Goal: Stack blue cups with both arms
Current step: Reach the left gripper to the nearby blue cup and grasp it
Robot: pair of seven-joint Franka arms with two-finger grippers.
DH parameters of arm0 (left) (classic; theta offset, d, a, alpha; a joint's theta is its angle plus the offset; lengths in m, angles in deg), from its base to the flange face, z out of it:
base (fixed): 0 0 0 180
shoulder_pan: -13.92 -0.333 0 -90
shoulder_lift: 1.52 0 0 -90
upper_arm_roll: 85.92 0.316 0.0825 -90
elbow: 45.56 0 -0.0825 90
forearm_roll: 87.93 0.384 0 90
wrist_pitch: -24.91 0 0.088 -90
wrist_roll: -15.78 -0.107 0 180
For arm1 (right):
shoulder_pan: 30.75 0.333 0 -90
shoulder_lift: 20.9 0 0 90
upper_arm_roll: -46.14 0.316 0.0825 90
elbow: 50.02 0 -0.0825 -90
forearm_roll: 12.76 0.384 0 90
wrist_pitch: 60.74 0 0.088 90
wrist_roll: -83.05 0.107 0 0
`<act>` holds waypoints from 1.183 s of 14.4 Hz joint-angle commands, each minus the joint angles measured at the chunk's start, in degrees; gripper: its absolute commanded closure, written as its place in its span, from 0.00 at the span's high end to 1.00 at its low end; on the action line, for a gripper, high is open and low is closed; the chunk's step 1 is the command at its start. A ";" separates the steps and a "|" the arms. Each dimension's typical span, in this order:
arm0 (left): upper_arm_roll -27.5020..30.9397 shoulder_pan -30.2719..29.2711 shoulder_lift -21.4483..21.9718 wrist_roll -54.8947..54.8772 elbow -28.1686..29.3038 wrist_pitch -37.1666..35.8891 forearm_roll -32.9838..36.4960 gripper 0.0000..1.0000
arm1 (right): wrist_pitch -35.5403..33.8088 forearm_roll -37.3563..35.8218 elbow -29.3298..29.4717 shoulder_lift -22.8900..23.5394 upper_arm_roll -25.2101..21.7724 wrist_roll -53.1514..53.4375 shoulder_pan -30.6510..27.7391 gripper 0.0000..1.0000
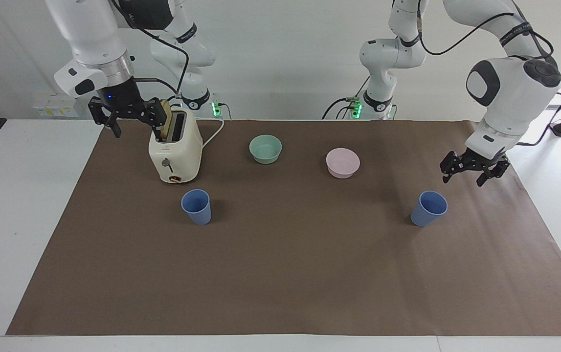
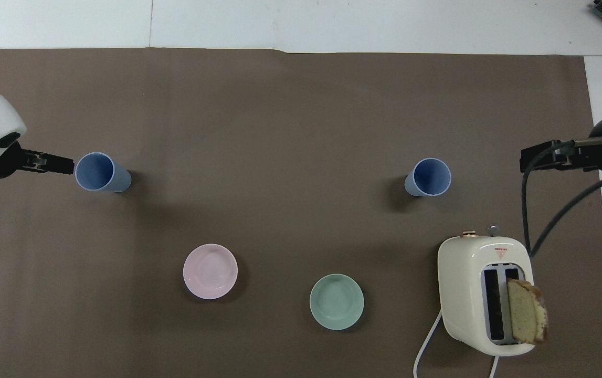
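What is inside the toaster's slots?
One slot of the toaster holds a slice of bread that sticks up out of it. The other slot looks dark; its bottom is hidden.
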State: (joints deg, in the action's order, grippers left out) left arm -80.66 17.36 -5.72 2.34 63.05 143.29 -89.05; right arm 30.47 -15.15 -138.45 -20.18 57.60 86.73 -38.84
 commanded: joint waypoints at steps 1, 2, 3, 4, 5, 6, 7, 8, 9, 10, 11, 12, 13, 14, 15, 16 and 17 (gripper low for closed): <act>-0.17 -0.01 -3.60 -0.71 0.73 4.57 -0.81 1.00 | -0.07 1.25 -0.42 -0.63 0.32 -0.87 -0.88 1.00; -0.25 -0.01 -4.75 -0.62 1.16 6.32 -0.81 1.00 | -0.07 1.25 -0.42 -0.63 0.32 -0.87 -0.88 1.00; -0.25 -0.10 -5.11 -0.54 1.60 7.82 -0.81 1.00 | -0.07 1.25 -0.51 -0.63 0.32 -0.87 -0.88 1.00; -0.25 -0.10 -5.20 -0.36 2.65 8.88 -0.81 1.00 | -0.07 1.25 -0.43 -0.63 0.32 -0.87 -0.88 1.00; -0.25 0.16 -5.37 -0.19 3.88 10.45 -1.16 1.00 | -0.07 1.25 -0.42 -0.63 0.32 -0.87 -0.88 1.00; -0.25 0.16 -5.37 -0.10 5.28 12.21 -1.77 1.00 | -0.07 1.25 -0.51 -0.63 0.32 -0.87 -0.88 1.00; -0.25 0.16 -5.37 -0.10 6.52 13.53 -1.95 1.00 | -0.07 1.16 -0.43 -0.63 0.32 -0.87 -0.88 1.00; -0.25 0.08 -5.37 -0.10 7.31 14.07 -1.95 0.98 | -0.07 1.25 -0.51 -0.63 0.32 -0.87 -0.88 1.00; -0.25 0.16 -5.89 0.25 7.84 14.60 -2.22 0.94 | -0.07 1.25 -0.51 -0.63 0.32 -0.87 -0.88 1.00; -0.25 0.34 -6.16 1.56 8.02 14.95 -2.65 0.87 | -0.07 1.25 -0.43 -0.72 0.32 -0.87 -0.88 1.00; -0.25 0.25 -6.16 2.70 8.02 14.87 -2.66 0.78 | -0.07 1.25 -0.42 -0.64 0.32 -0.87 -0.88 1.00; -0.25 0.34 -6.16 2.89 8.02 14.52 -2.66 0.67 | -0.07 1.25 -0.42 -0.72 0.32 -0.87 -0.88 1.00; -0.17 0.34 -6.16 3.07 8.02 14.25 -2.66 0.54 | -0.07 1.25 -0.42 -0.64 0.32 -0.87 -0.88 1.00; -0.25 0.34 -6.16 3.07 7.94 14.08 -2.66 0.40 | -0.07 1.16 -0.42 -0.63 0.32 -0.87 -0.88 1.00; -0.25 0.34 -6.08 3.15 7.94 13.99 -2.66 0.29 | -0.07 1.25 -0.42 -0.63 0.32 -0.87 -0.88 1.00; -0.25 0.43 -6.08 3.16 7.94 13.90 -2.66 0.15 | -0.07 1.25 -0.42 -0.63 0.32 -0.87 -0.88 1.00; -0.25 0.51 -6.16 3.24 7.85 13.90 -2.66 0.03 | -0.07 1.25 -0.51 -0.72 0.32 -0.87 -0.88 1.00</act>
State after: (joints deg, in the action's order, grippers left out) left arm -81.10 17.40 -12.47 4.93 69.92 156.37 -91.04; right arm 30.47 -15.15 -138.45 -20.18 57.60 86.73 -38.84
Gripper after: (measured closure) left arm 0.678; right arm 0.000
